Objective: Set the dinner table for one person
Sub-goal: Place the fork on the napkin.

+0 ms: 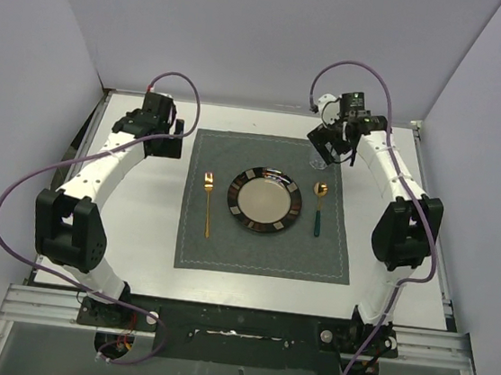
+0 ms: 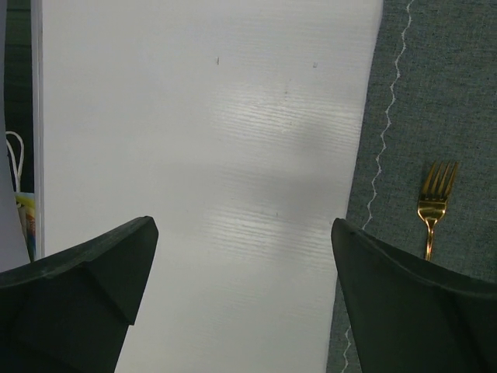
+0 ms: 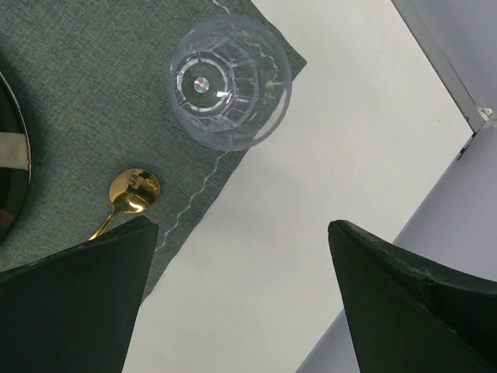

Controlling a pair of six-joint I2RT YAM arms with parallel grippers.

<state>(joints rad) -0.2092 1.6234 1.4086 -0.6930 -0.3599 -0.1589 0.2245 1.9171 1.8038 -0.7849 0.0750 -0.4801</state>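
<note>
Across the near and middle ground spreads the white counter (image 1: 137, 229), carrying everything; centred on it lies a grey placemat (image 1: 261, 252); on the mat, left to right: gold fork (image 1: 207, 202), dark-rimmed plate (image 1: 265, 200), gold spoon (image 1: 319, 209) with a dark green handle; farther back, a clear glass (image 3: 230, 81) stands on the mat's far right corner; left claw (image 2: 241, 233) released, empty, over bare counter beside the fork; right claw (image 3: 241, 233) released, empty, apart from the glass.

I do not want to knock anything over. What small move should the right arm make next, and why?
Probably raise the right end effector straight up, away from the glass. It is open and holds nothing, the glass stands on the placemat corner, and plate, fork and spoon lie in place, so the setting looks finished.
</note>
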